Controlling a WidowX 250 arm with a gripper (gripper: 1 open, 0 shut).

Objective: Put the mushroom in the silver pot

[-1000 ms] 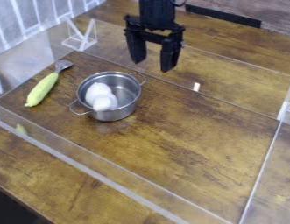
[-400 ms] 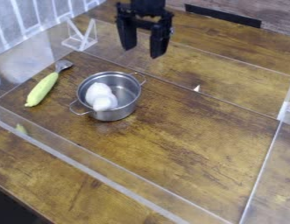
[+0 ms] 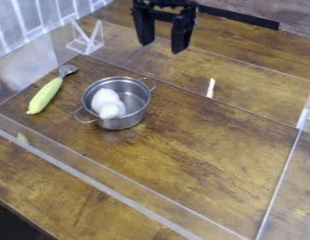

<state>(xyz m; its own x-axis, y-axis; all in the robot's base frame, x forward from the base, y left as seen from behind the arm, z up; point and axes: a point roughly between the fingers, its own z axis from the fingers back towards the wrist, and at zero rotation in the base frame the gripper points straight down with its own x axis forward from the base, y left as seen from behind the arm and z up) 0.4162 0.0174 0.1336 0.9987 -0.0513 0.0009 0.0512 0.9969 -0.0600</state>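
Note:
The silver pot (image 3: pixel 116 102) stands on the wooden table at left of centre, its two small handles pointing up-right and down-left. Inside it lies the white mushroom (image 3: pixel 107 102); only its pale rounded body shows, the cap is hard to make out. My black gripper (image 3: pixel 165 37) hangs at the top of the view, up and to the right of the pot, well above the table. Its two fingers (image 3: pixel 181 39) point down and stand wide apart with nothing between them.
A utensil with a yellow-green handle and a grey metal head lies left of the pot. A clear acrylic wall (image 3: pixel 144 202) runs around the work area, with a clear stand (image 3: pixel 83 37) at the upper left. The wooden table (image 3: pixel 207 141) stretches to the right of the pot.
The gripper has risen and slid toward the top of the view, staying open. The pot, mushroom and utensil have not moved.

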